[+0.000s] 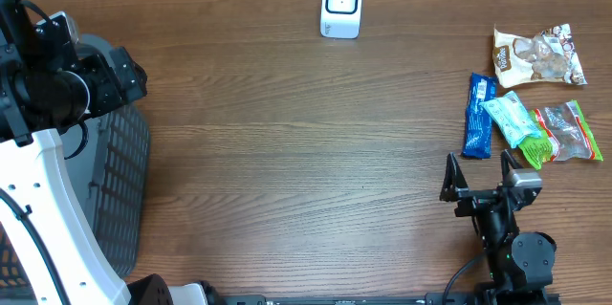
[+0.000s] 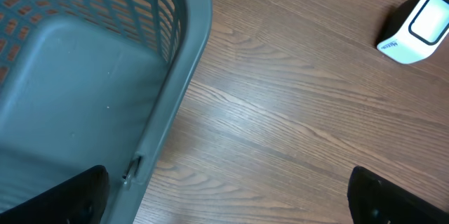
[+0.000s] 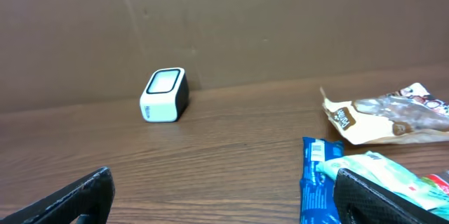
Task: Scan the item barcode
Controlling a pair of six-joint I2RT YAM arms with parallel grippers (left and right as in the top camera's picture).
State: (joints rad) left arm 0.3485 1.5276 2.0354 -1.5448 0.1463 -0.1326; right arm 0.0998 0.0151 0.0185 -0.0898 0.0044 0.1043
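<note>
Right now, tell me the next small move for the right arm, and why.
Probably ease the right gripper forward and down over the blue packet. Its jaws stand open and empty, that packet lies nearest in front of them, and nothing sits at the scanner yet.

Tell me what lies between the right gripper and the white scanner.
Only bare table lies between the right gripper and the scanner; the overhead view shows it, and the right wrist view agrees.

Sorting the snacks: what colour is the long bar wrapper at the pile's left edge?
The bar wrapper is blue; clearest in the overhead view.
</note>
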